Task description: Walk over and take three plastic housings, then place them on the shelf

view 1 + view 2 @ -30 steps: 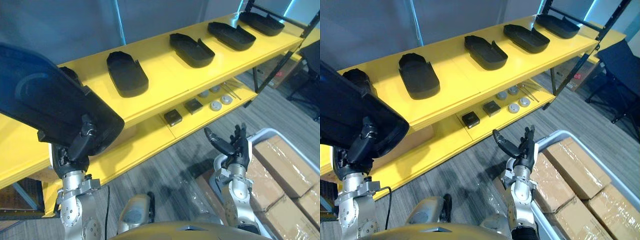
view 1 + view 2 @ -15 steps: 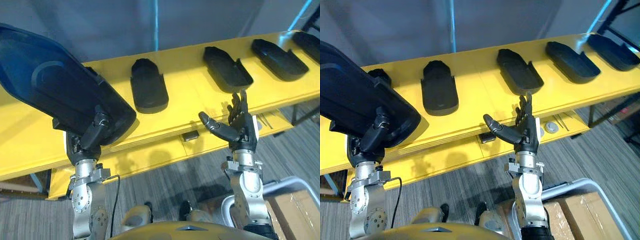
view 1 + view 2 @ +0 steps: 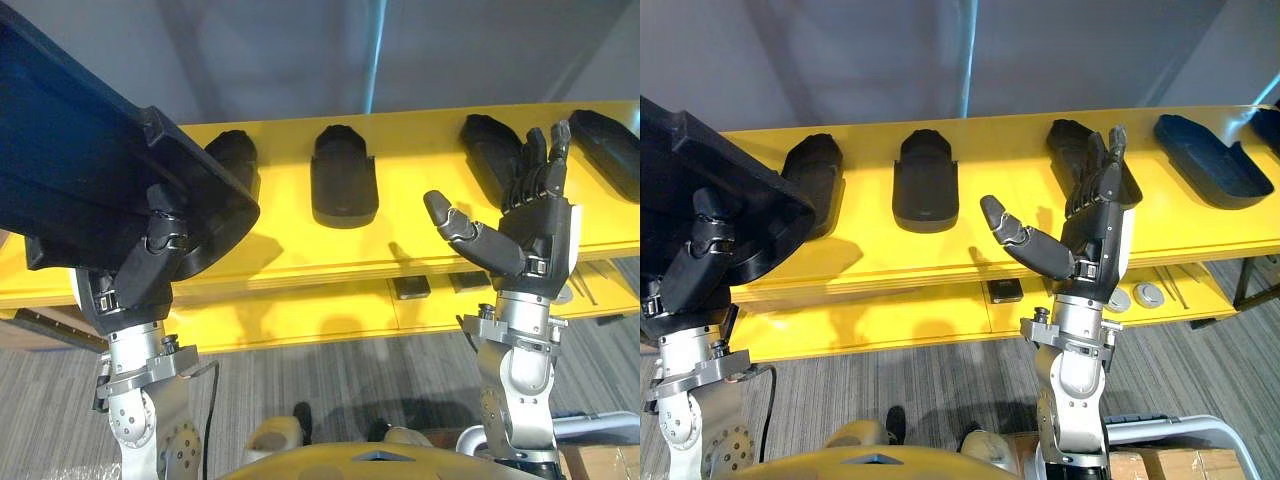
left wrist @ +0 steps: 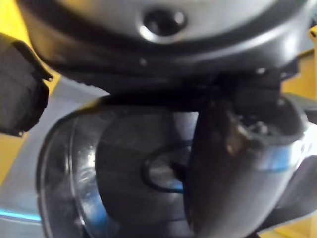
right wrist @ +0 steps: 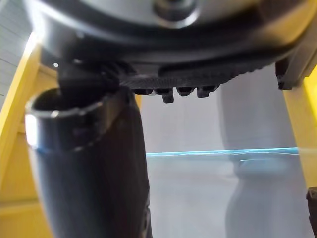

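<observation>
Silver-grey arms (image 3: 518,378), dark fingers (image 3: 530,168)

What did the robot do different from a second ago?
The robot has turned to face the yellow shelf. Its open right hand has lifted higher. The left hand still grips the big black housing; the housings on the shelf have not moved.

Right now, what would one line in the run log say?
left hand: shut on plastic housing | right hand: open, empty | shelf: other housings lying on top
</observation>
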Controlling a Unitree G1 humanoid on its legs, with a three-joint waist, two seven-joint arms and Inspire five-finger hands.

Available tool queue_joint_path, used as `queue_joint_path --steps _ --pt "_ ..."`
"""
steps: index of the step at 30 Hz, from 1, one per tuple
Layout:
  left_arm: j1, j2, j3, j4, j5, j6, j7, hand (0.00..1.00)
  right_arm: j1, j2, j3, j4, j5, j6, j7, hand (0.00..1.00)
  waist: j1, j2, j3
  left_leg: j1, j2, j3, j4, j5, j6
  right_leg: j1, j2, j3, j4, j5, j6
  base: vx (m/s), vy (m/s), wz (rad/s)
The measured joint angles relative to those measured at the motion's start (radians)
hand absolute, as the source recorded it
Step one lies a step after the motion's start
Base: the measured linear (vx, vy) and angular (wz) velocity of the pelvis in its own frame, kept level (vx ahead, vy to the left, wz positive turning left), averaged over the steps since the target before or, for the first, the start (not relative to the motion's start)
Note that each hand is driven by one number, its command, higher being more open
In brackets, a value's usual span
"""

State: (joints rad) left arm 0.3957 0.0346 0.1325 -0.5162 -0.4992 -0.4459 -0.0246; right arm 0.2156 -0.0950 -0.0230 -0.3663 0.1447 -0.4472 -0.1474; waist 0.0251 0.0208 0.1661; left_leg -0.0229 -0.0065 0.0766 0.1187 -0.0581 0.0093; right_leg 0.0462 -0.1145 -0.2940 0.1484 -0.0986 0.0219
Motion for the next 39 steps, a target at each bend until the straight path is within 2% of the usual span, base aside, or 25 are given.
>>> queue_joint_path --steps 4,7,8,9,11,12,14,15,16,17,18,19,20,21,22,23,24,25,26,27,29,32,33,34,39 --pt "0.016 -0.002 -0.022 0.009 -0.001 0.006 0.029 0.00 0.041 0.017 0.037 0.024 0.023 0.000 0.003 1.00 -0.005 0.001 0.008 -0.013 0.006 0.002 0.067 -0.017 -0.012 -0.014 -0.007 0.019 0.062 -0.031 0.003 0.02 -0.008 -0.08" --pt "0.037 -0.013 -0.021 0.012 -0.003 0.011 0.003 0.00 0.043 0.012 0.046 0.058 0.018 0.000 -0.016 1.00 -0.004 -0.021 0.022 -0.027 -0.016 -0.008 0.123 -0.009 -0.043 -0.024 -0.054 0.012 0.121 -0.066 0.001 0.00 0.013 0.13" --pt "0.035 -0.019 -0.021 0.016 -0.005 0.011 -0.007 0.00 0.040 0.008 0.037 0.059 0.018 0.000 -0.017 1.00 -0.006 -0.035 0.032 -0.054 -0.026 -0.018 0.178 -0.013 -0.041 -0.030 -0.083 0.000 0.135 -0.069 0.003 -0.08 0.075 0.21" --pt "0.035 -0.018 -0.021 0.023 -0.009 0.011 -0.014 0.00 0.035 -0.002 0.023 0.059 0.018 0.000 -0.018 1.00 -0.010 -0.041 0.038 -0.105 0.036 -0.013 0.303 -0.047 -0.005 -0.032 -0.113 0.000 0.156 -0.087 0.005 -0.06 0.082 0.18" --pt "0.035 -0.018 -0.020 0.047 -0.011 0.011 -0.014 0.00 0.023 -0.020 0.021 0.059 0.018 0.000 -0.026 1.00 -0.025 -0.052 0.044 -0.123 0.101 -0.024 0.369 -0.050 -0.010 -0.035 -0.156 0.012 0.193 -0.108 0.023 -0.02 0.136 -0.02" --pt "0.035 -0.019 -0.020 0.073 -0.013 0.011 -0.014 0.00 0.002 -0.034 0.016 0.059 0.021 -0.008 -0.032 1.00 -0.030 -0.054 0.043 -0.127 0.141 -0.044 0.387 -0.045 -0.003 -0.055 -0.199 0.041 0.234 -0.126 0.044 0.00 0.311 -0.33" --pt "0.034 -0.019 -0.020 0.099 0.000 0.012 -0.014 0.00 -0.023 -0.054 0.004 0.058 0.025 -0.033 -0.039 1.00 -0.034 -0.046 0.038 -0.125 0.170 -0.082 0.380 0.002 0.033 -0.097 -0.256 0.098 0.293 -0.150 0.082 0.02 0.369 -0.38" --pt "0.035 -0.022 -0.019 0.103 -0.009 0.016 -0.032 0.00 -0.039 -0.069 -0.010 0.058 0.029 -0.038 -0.044 1.00 -0.042 -0.023 0.027 -0.113 0.177 -0.119 0.347 0.161 0.066 -0.130 -0.277 0.147 0.337 -0.166 0.125 0.03 0.326 -0.31" --pt "0.034 -0.022 -0.016 0.103 -0.019 0.017 -0.044 0.00 -0.049 -0.076 -0.010 0.064 0.029 -0.039 -0.044 1.00 -0.046 -0.006 0.019 -0.106 0.171 -0.129 0.350 0.125 0.018 -0.142 -0.283 0.167 0.348 -0.166 0.144 0.05 0.455 -0.36" --pt "0.028 -0.021 -0.001 0.103 -0.012 0.017 -0.047 0.00 -0.069 -0.071 -0.004 0.085 0.029 -0.039 -0.046 1.00 -0.058 0.001 0.014 -0.094 0.160 -0.127 0.367 0.032 -0.057 -0.146 -0.297 0.190 0.338 -0.154 0.166 0.07 0.501 -0.24" --pt "0.016 -0.019 0.007 0.102 0.003 0.017 -0.046 0.00 -0.074 -0.065 -0.003 0.091 0.028 -0.039 -0.047 1.00 -0.060 0.001 0.015 -0.090 0.157 -0.124 0.369 -0.009 -0.083 -0.141 -0.306 0.192 0.326 -0.137 0.191 0.11 0.781 -0.04" --pt "-0.025 0.004 0.010 0.100 0.023 0.017 -0.070 0.00 -0.074 -0.046 -0.006 0.105 0.028 -0.039 -0.059 1.00 -0.067 0.010 0.013 -0.064 0.159 -0.091 0.357 -0.120 -0.175 -0.091 -0.318 0.183 0.252 -0.080 0.238 0.09 0.695 0.13" --pt "-0.040 0.019 0.010 0.098 0.022 0.017 -0.083 0.00 -0.076 -0.040 -0.009 0.109 0.025 -0.039 -0.065 1.00 -0.068 0.011 0.013 -0.054 0.158 -0.075 0.346 -0.147 -0.198 -0.071 -0.321 0.185 0.219 -0.054 0.238 0.06 0.484 0.19" --pt "-0.055 0.038 0.011 0.092 0.021 0.017 -0.095 0.00 -0.076 -0.034 -0.010 0.112 0.020 -0.039 -0.072 1.00 -0.069 0.012 0.012 -0.049 0.155 -0.059 0.341 -0.173 -0.202 -0.056 -0.322 0.190 0.187 -0.021 0.238 0.01 0.475 0.02" --pt "-0.090 0.090 0.014 0.074 0.024 0.017 -0.102 0.00 -0.075 -0.010 -0.005 0.118 0.009 -0.039 -0.084 1.00 -0.058 0.011 0.013 -0.043 0.151 -0.031 0.336 -0.211 -0.190 -0.045 -0.325 0.204 0.140 0.058 0.233 -0.01 0.457 -0.15" --pt "-0.119 0.129 0.021 0.063 0.031 0.018 -0.101 0.00 -0.074 0.018 -0.001 0.123 -0.003 -0.039 -0.089 1.00 -0.047 0.007 0.015 -0.041 0.143 -0.017 0.345 -0.214 -0.184 -0.046 -0.327 0.199 0.113 0.133 0.204 -0.04 0.658 -0.31" --pt "-0.141 0.160 0.040 0.032 0.046 0.030 -0.090 0.00 -0.074 0.038 0.024 0.122 -0.019 -0.039 -0.089 1.00 -0.044 0.010 0.012 -0.037 0.140 0.002 0.334 -0.210 -0.153 -0.044 -0.322 0.163 0.071 0.236 0.145 -0.06 0.394 -0.30" --pt "-0.151 0.169 0.047 0.013 0.048 0.034 -0.086 0.00 -0.075 0.039 0.034 0.118 -0.023 -0.039 -0.088 1.00 -0.043 0.012 0.008 -0.035 0.140 0.010 0.322 -0.208 -0.138 -0.046 -0.314 0.151 0.062 0.256 0.123 -0.05 0.418 -0.03" --pt "-0.194 0.185 0.065 -0.007 0.060 0.035 -0.080 0.00 -0.074 0.038 0.046 0.107 -0.030 -0.039 -0.088 1.00 -0.050 0.014 0.009 -0.040 0.135 0.009 0.294 -0.193 -0.107 -0.047 -0.263 0.150 0.109 0.183 0.126 -0.02 0.334 0.18" --pt "-0.230 0.185 0.082 -0.016 0.070 0.041 -0.076 0.00 -0.077 0.026 0.048 0.091 -0.061 -0.035 -0.094 1.00 -0.048 0.001 0.002 -0.036 0.118 0.009 0.261 -0.174 -0.085 -0.047 -0.218 0.125 0.157 0.097 0.125 0.00 0.244 0.23" --pt "-0.242 0.181 0.109 -0.044 0.067 0.060 -0.067 0.00 -0.091 0.001 0.046 0.051 -0.101 -0.032 -0.098 1.00 -0.040 -0.003 -0.002 -0.036 0.103 0.017 0.241 -0.160 -0.068 -0.046 -0.174 0.092 0.172 0.043 0.103 -0.01 0.193 -0.04" --pt "-0.234 0.169 0.120 -0.052 0.067 0.098 -0.067 0.00 -0.119 -0.025 0.040 0.000 -0.114 -0.033 -0.098 1.00 -0.026 -0.013 -0.012 -0.037 0.082 0.030 0.202 -0.128 -0.048 -0.042 -0.143 0.065 0.151 -0.013 0.077 -0.06 0.076 -0.04" --pt "-0.221 0.156 0.120 -0.059 0.067 0.112 -0.067 0.00 -0.139 -0.032 0.038 -0.003 -0.137 -0.034 -0.097 1.00 -0.025 -0.015 -0.014 -0.039 0.073 0.033 0.189 -0.116 -0.048 -0.029 -0.143 0.049 0.110 -0.014 0.072 -0.09 -0.014 0.00" --pt "-0.199 0.137 0.115 -0.066 0.072 0.126 -0.068 0.00 -0.178 -0.051 0.037 -0.003 -0.137 -0.038 -0.088 1.00 -0.024 -0.015 -0.015 -0.045 0.064 0.034 0.175 -0.101 -0.051 -0.006 -0.137 0.046 0.035 0.007 0.100 -0.06 -0.014 -0.02" --pt "-0.148 0.102 0.110 -0.085 0.072 0.127 -0.055 0.00 -0.223 -0.091 0.014 -0.035 -0.077 -0.061 0.001 1.00 -0.024 -0.004 -0.020 -0.066 0.086 -0.010 0.105 -0.033 -0.076 0.010 -0.093 -0.001 -0.060 0.061 0.098 -0.08 -0.080 0.23"
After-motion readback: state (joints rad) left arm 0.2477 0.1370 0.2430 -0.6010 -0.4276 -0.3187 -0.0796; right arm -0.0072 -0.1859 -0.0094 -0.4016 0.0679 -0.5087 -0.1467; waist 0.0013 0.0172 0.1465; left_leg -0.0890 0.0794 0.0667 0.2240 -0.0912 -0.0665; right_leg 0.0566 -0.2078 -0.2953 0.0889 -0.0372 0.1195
